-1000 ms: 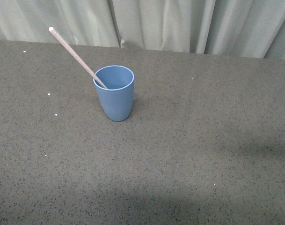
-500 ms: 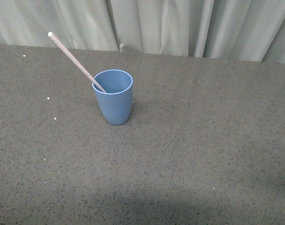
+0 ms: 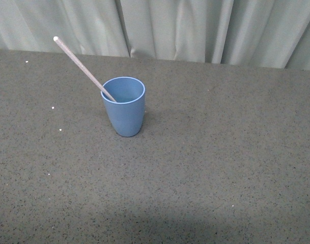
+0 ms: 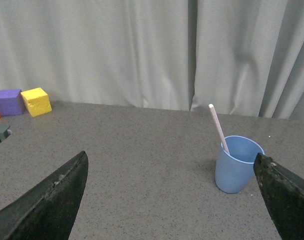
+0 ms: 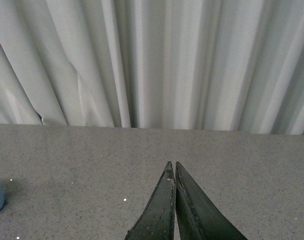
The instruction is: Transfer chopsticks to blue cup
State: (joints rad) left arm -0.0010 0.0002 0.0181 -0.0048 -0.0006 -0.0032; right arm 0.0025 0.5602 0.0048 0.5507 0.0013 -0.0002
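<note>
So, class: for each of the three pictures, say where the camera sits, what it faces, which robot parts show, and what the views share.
Front view: on the robot's body, looking down the table at the blue cup holding the chopsticks; no arm shows.
Left wrist view: behind the open left gripper, facing cup, curtain and coloured blocks.
Right wrist view: behind the shut right gripper, facing curtain.
Shared: cup, table, curtain.

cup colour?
Plain matte light blue, no pattern. The blue cup shows best in the front view.
</note>
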